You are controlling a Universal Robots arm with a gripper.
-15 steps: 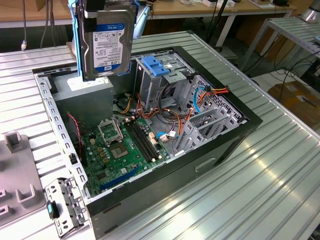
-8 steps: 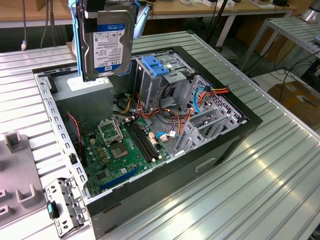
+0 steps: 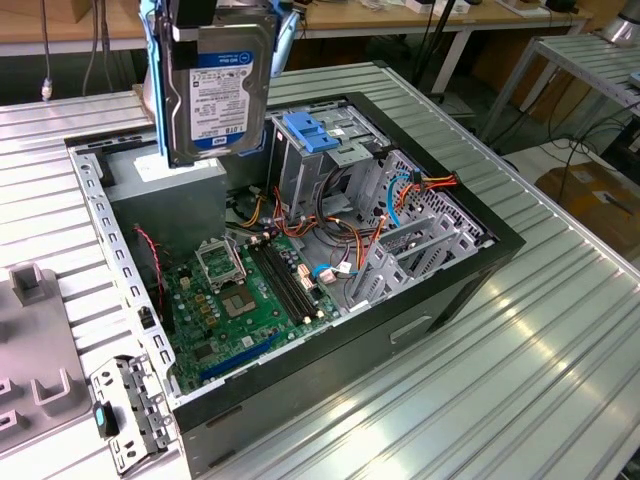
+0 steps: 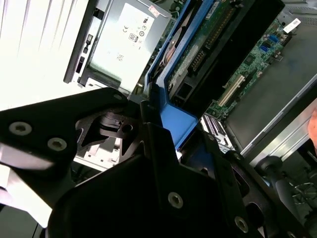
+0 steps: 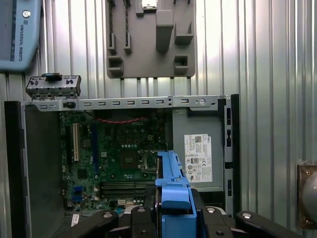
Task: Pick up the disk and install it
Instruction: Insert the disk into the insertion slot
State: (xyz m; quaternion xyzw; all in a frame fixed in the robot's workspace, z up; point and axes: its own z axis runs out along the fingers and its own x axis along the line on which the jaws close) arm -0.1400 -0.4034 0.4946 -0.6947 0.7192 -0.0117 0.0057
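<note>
Disk is hanging upright at the upper left of the exterior view, above the open computer case. Gripper is clamping its blue rails. Pick-up looks done; the disk is not yet installed.

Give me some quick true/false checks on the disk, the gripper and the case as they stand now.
1. The gripper is clamped on the disk, holding it above the open computer case. True.
2. The disk lies flat inside the case. False: it hangs upright in the air, label side facing the exterior view.
3. A grey cage with a blue handle sits inside the case. True.
4. A side panel covers the case. False: the case is open and the green motherboard is exposed.
</note>
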